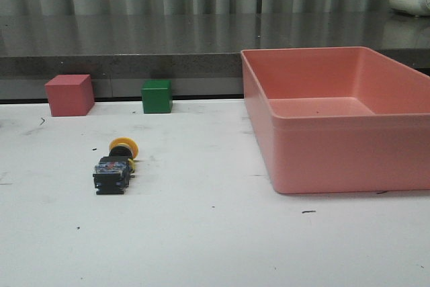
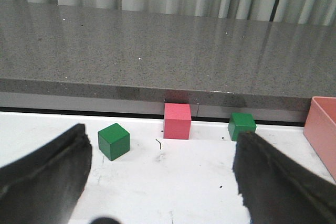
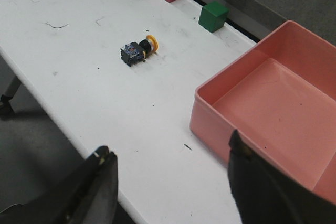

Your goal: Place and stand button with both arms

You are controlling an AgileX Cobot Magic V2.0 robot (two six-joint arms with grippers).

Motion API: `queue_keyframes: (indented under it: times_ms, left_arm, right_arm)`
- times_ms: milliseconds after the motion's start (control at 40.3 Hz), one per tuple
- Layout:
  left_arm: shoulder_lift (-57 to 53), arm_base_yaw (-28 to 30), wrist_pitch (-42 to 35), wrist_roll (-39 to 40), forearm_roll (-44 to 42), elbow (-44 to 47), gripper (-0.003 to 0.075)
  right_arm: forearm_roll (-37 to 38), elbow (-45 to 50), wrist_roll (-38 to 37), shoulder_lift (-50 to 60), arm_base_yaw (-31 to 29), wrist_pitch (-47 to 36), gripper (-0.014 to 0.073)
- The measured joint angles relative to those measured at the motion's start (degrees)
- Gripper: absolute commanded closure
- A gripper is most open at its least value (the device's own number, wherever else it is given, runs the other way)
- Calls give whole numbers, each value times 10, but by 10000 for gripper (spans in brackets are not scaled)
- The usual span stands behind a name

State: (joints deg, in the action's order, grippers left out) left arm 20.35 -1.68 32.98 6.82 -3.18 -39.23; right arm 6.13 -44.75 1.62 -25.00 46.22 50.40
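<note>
**Button lying on its side, both grippers released and far from it**

The left gripper (image 2: 163, 182) is holding its two black fingers (image 2: 44, 169) wide apart, and nothing is sitting between them; only the table (image 1: 215, 247) with a red cube and two green cubes, and the grey counter behind, is showing in the gap. The right gripper (image 3: 170, 187) is also spread and empty, with its fingers (image 3: 262, 192) hanging near the front edge of the table. Neither arm is appearing in the front view, so both seem to be waiting back from the work area.

The button (image 1: 115, 163) is lying on its side on the left part of the table, well apart from both grippers. Its yellow cap (image 1: 124, 146) is pointing to the far side, and the black-and-blue base (image 1: 111, 178) is facing the near edge. It is not touching anything.

Behind it, at the far edge, a red cube (image 1: 69, 95) and a green cube (image 1: 156, 96) are standing. The left wrist view is showing one more green cube (image 2: 113, 141) beside these. A large pink bin (image 1: 322, 159) is occupying the right side and is holding nothing that I can see.

In my judgement the task is only at its start: the approach is not yet made. The next move is calling for one arm to come down over the button and close on its blocky body, while the other arm is helping to tip it upright on its base. The round cap may be rolling or slipping, so a grip on the square base looks safer.
</note>
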Motion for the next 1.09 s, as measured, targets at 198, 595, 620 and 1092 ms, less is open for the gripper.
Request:
queue_keyframes:
  times_ms: [198,595,620,1092]
  left_arm:
    - [0,0,0,0,0,0,174]
    - [26,0,9,-1,38,-26,173]
    - [33,0,15,-5,40,-31,173]
    - [255,-12,175,-68,48,-191,173]
  right_arm:
    - [1,18,0,49,0,0,118]
    - [1,19,0,51,0,0,118]
    - [1,19,0,51,0,0,118]
    - [1,19,0,51,0,0,118]
